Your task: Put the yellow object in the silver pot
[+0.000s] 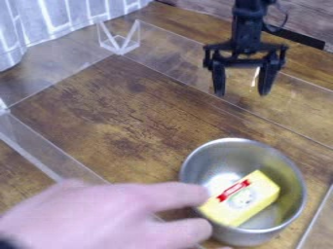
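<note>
The yellow block (244, 197) with its red-and-white label lies tilted inside the silver pot (243, 189), which sits on the wooden tabletop (117, 107) near the front right. A blurred person's arm (97, 220) reaches in from the lower left, touching the pot. The robot's hand (243, 86) hangs well apart at the back, fingers spread and empty
</note>
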Robot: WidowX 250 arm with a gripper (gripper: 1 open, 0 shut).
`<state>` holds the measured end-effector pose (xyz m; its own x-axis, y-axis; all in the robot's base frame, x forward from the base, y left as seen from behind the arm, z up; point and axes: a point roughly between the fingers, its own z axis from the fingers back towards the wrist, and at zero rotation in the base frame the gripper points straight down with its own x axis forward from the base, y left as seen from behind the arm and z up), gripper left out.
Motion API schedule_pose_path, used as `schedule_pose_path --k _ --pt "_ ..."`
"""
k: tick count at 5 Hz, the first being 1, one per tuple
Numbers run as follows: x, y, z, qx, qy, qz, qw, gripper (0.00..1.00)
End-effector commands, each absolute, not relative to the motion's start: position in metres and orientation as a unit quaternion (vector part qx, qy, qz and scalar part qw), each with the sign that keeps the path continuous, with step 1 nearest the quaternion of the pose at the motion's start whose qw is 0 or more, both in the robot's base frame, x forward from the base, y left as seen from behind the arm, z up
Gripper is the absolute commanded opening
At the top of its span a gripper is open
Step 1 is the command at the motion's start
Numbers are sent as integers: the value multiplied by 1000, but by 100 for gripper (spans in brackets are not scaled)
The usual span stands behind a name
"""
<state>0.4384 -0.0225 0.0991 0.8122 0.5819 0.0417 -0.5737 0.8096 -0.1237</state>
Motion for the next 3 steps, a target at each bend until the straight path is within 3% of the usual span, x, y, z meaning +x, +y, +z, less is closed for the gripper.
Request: schedule_pose_path --k 1,3 --pt "429 -23 144 -62 -86 291 951 100" --pt "400 -42 122 -60 -72 245 965 100"
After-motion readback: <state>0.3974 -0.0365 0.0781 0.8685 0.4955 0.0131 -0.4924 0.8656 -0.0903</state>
